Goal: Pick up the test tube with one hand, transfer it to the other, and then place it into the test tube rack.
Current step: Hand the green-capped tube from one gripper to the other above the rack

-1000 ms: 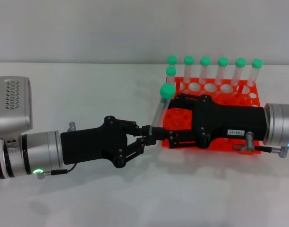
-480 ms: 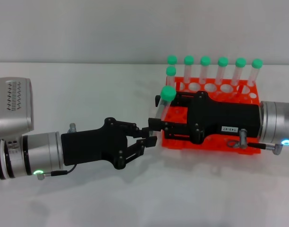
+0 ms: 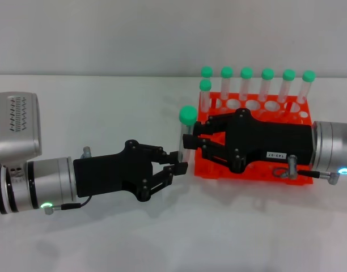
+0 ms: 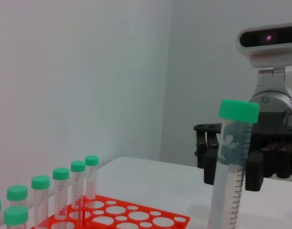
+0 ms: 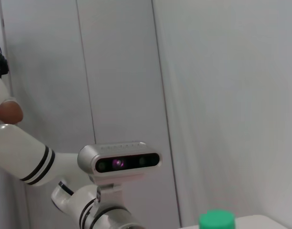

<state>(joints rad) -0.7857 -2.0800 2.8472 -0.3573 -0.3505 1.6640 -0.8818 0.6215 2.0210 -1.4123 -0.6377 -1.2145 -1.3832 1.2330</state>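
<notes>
Head view centre: left gripper [image 3: 180,160] clamps the test tube [image 3: 186,137]; I'd centre the right gripper's [image 3: 194,140] closing fingers before gripping

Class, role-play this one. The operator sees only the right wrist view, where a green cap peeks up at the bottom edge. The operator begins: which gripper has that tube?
Observer: The left gripper pinches the test tube at its lower end and holds it upright.
Operator: And my right gripper?
Observer: The right gripper is closing, with its fingertips right beside the tube's middle.
Operator: Where is the rack?
Observer: The orange rack is on the robot's right, partly hidden by the right gripper. Seven capped tubes stand along its far side.
</notes>
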